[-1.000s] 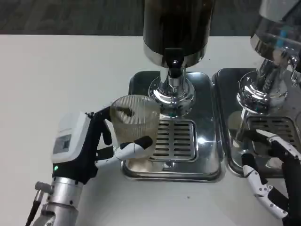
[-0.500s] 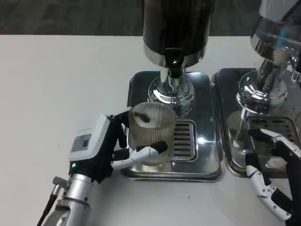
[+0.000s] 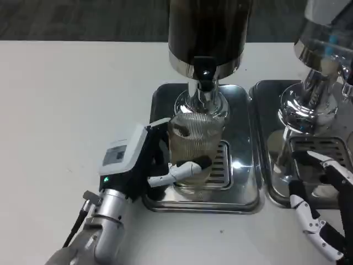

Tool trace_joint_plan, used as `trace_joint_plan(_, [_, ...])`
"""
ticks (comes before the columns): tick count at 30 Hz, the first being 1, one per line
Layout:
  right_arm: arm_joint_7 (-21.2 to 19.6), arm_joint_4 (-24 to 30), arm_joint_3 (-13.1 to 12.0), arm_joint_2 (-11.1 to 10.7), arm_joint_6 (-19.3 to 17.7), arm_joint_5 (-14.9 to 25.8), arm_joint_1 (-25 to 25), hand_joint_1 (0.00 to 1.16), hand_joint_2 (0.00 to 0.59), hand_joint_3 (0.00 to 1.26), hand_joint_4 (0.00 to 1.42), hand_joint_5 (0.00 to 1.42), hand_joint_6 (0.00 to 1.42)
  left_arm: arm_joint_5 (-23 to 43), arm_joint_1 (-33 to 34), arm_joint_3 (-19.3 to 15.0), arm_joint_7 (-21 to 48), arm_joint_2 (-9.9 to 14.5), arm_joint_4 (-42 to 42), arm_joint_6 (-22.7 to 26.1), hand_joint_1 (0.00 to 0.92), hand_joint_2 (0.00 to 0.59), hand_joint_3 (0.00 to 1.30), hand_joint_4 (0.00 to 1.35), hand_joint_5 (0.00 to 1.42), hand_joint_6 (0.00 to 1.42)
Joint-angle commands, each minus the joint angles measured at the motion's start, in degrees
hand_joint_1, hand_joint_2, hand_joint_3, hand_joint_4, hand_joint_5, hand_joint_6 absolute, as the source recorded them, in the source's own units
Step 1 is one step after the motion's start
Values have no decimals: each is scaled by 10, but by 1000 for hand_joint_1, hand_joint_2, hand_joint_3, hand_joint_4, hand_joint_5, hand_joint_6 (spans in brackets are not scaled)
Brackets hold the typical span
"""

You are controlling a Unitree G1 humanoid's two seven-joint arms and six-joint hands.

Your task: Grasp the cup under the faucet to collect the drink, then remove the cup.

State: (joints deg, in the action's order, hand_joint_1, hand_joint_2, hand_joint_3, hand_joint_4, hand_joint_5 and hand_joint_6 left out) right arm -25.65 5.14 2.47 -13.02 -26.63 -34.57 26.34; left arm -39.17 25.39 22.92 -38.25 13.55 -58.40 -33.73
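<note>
Cup: ribbed clear cup (image 3: 194,146) is over the grille of the drip tray (image 3: 242,187), close in front of the dispenser's chrome column, just below and a little to the front of the black faucet (image 3: 204,77).
Step in hand: bringing the cup's mouth right under the faucet, as I judge it; the drink is not yet collected, no stream is visible.
How to do it well: hold the cup upright, bring its open mouth straight below the faucet outlet, and let its base sit flat on the grille so it does not tip when liquid falls in. A grip that is firm but not crushing is best, since the thin ribbed wall looks easy to deform.
Left hand: left hand (image 3: 144,163) holds the cup from the side away from the faucet's right; its fingers (image 3: 185,169) wrap across the front lower part of the cup, closed onto it.
Right hand: right hand (image 3: 320,212) waits beside the second tray (image 3: 263,138), well apart from the cup, fingers spread and holding nothing.
Dispenser: dark tank (image 3: 207,30) stands directly above the faucet.
Tabletop: white tabletop (image 3: 66,110) carries both trays.
</note>
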Motion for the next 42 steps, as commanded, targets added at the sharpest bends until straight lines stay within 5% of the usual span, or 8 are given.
trace_joint_plan(1, [8,16,-5,1,4,3,14,375,426,375,347,299,402,2,29,5,-6,-13,-35,19,223,130,556,729,991,1210])
trace_joint_plan(13, [12,29,-6,5,8,2,27,357,428,375,347,301,401,6,41,16,6,-21,-57,9,152,114,464,600,860,1045])
trace_joint_plan(30, [14,14,-4,11,7,4,14,354,437,375,347,314,421,23,5,15,44,3,-6,-25,69,85,367,443,584,539])
trace_joint_plan(42, [16,10,-5,9,7,6,8,354,437,382,347,314,423,31,-11,10,72,7,25,-24,66,79,324,399,562,511])
